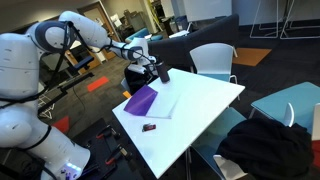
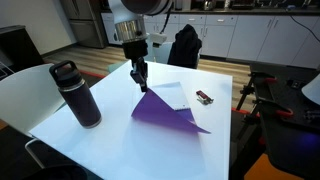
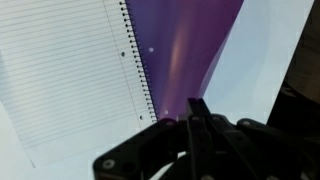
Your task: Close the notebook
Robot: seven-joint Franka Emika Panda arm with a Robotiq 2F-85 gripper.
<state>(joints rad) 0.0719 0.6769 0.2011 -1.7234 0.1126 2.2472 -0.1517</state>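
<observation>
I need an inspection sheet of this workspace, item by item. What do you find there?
Surface: white table, smooth top.
Job's things: notebook open, purple cover lifted at a tilt, lined page showing.
Clutter: dark bottle and small dark red-tipped object, both apart from the notebook.
Grippers: gripper shut on the cover's edge.
Cables: nothing seen on the table.
Surroundings: chairs, cabinets.

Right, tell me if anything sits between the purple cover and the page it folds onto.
Nothing visible does. The lined page of the notebook is bare; the small dark object lies on the table beside it, the bottle stands farther off.
</observation>
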